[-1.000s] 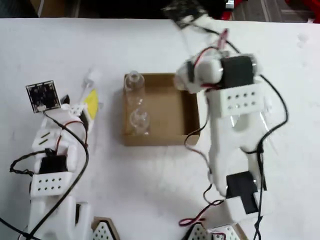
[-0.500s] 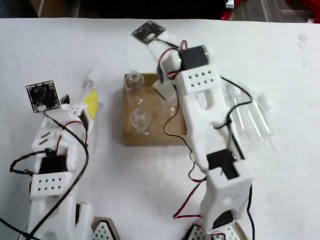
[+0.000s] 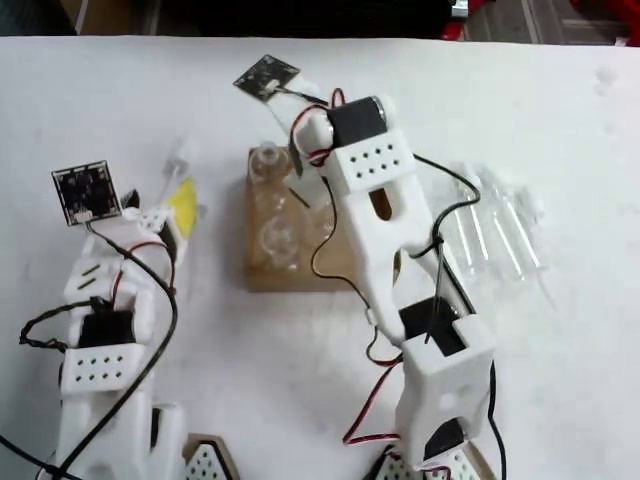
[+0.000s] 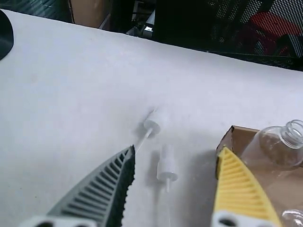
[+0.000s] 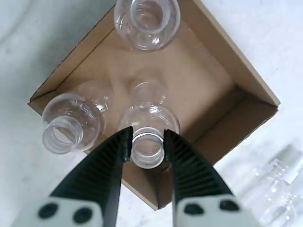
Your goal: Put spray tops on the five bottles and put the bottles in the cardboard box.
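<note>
Cardboard box (image 3: 262, 278): stood mid-table. Three clear bottles stood upright inside it without tops.
Right gripper (image 5: 146, 137): was over the box, fingers closed on the neck of the gripped bottle (image 5: 150, 111). The far bottle (image 5: 147, 19) and the near bottle (image 5: 66, 127) stood beside it.
Spare bottles (image 3: 495, 235): lay on the table right of the box.
Left gripper (image 4: 176, 152): was spread wide and empty above two spray tops (image 4: 166, 168), which lay left of the box.

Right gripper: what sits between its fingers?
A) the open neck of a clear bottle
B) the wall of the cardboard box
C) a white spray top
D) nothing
A: the right wrist view shows the right gripper with its fingers pressed to either side of the uncapped neck of a clear bottle inside the cardboard box.
</note>
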Motion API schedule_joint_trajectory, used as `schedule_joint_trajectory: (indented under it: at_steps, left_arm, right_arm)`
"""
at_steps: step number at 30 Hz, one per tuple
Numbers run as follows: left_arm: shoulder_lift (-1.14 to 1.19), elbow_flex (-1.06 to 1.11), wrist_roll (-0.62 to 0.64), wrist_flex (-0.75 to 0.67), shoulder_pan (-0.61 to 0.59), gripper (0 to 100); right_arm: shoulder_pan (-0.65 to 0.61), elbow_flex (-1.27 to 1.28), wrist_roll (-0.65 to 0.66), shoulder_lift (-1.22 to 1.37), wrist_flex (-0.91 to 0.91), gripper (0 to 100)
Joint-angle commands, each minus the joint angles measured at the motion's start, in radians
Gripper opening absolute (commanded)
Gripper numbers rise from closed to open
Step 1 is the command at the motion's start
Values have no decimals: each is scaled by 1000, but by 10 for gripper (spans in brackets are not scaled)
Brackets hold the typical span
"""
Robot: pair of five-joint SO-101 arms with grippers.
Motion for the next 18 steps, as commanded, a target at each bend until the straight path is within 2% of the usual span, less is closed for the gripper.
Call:
schedule_joint_trajectory:
  at_steps: [1,18]
  left_arm:
    - [-25,-5,-11,-29,7,268]
    - [-25,-5,-11,-29,8,268]
  right_arm:
    - [7,-43,-11,-5,-21,15]
    - [8,-41,-11,-4,-45,19]
